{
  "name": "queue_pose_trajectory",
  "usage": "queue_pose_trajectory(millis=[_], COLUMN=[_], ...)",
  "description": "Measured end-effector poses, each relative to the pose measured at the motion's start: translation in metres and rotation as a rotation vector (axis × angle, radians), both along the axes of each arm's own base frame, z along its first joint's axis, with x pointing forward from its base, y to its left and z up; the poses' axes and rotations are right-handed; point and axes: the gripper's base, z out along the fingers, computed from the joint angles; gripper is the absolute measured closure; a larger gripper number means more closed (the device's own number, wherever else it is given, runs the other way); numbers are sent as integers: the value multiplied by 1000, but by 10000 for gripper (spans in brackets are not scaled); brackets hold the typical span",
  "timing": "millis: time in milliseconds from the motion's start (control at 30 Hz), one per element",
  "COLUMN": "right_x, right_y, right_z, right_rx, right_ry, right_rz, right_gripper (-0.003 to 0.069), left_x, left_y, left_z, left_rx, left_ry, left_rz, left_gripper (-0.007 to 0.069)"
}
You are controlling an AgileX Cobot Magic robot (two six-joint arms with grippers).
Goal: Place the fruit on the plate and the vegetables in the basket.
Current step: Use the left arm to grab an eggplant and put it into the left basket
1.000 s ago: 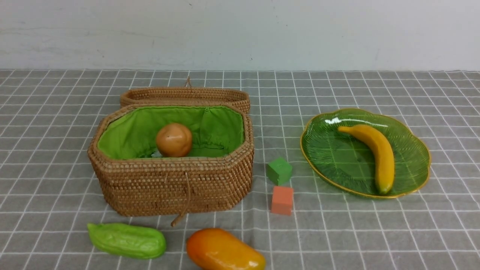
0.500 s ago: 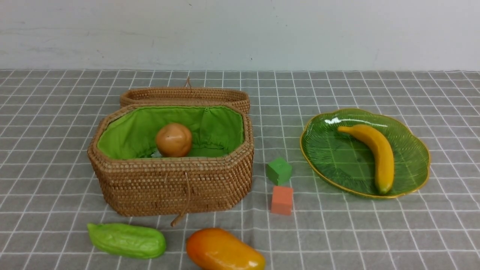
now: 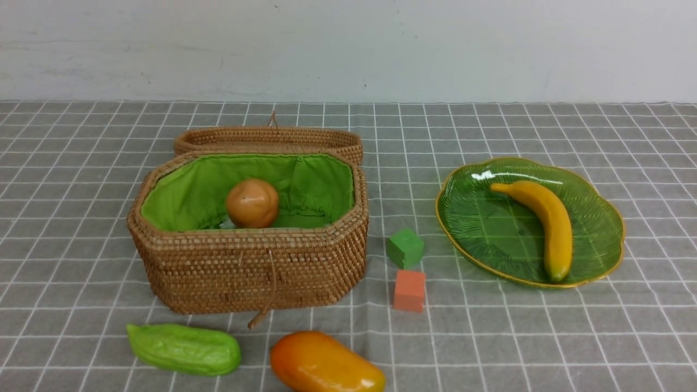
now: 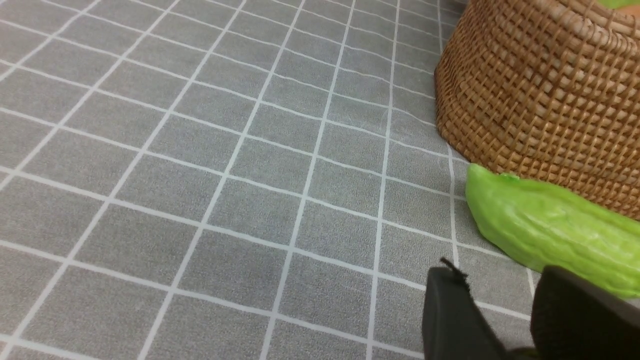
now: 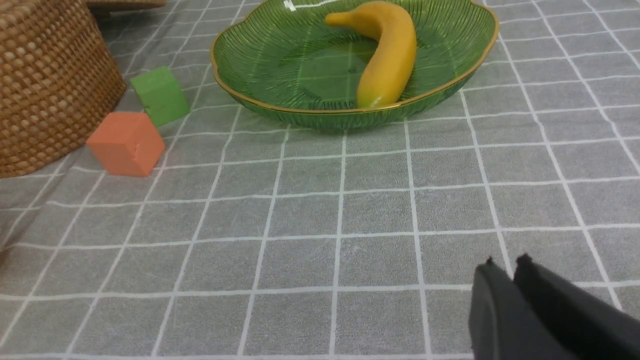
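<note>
The wicker basket (image 3: 245, 272) stands open at the left with an orange-brown potato (image 3: 252, 203) inside on its green lining. A yellow banana (image 3: 547, 223) lies on the green glass plate (image 3: 490, 228) at the right. On the cloth in front of the basket lie a wrinkled light-green gourd (image 3: 184, 349) and an orange-yellow mango (image 3: 325, 363). Neither arm shows in the front view. My left gripper (image 4: 500, 282) is open and empty, low over the cloth, right beside the gourd (image 4: 550, 232). My right gripper (image 5: 505, 265) is shut and empty, over bare cloth short of the plate (image 5: 280, 55).
A small green cube (image 3: 405, 248) and a small orange cube (image 3: 409, 291) sit between basket and plate. The basket's wicker lid (image 3: 269, 139) lies flipped back behind it. A grey checked cloth covers the table, and a pale wall runs along the far edge.
</note>
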Motion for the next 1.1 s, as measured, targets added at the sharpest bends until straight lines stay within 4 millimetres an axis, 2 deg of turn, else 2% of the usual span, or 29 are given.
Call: queue_pose_trajectory(millis=[1100], right_x=[0], right_y=[0], right_z=[0], right_rx=[0], right_ry=[-1], right_rz=[0], right_gripper=[554], left_x=[0], left_y=[0], left_z=[0], left_rx=[0], left_ry=[0], left_rz=[0], left_gripper=[386])
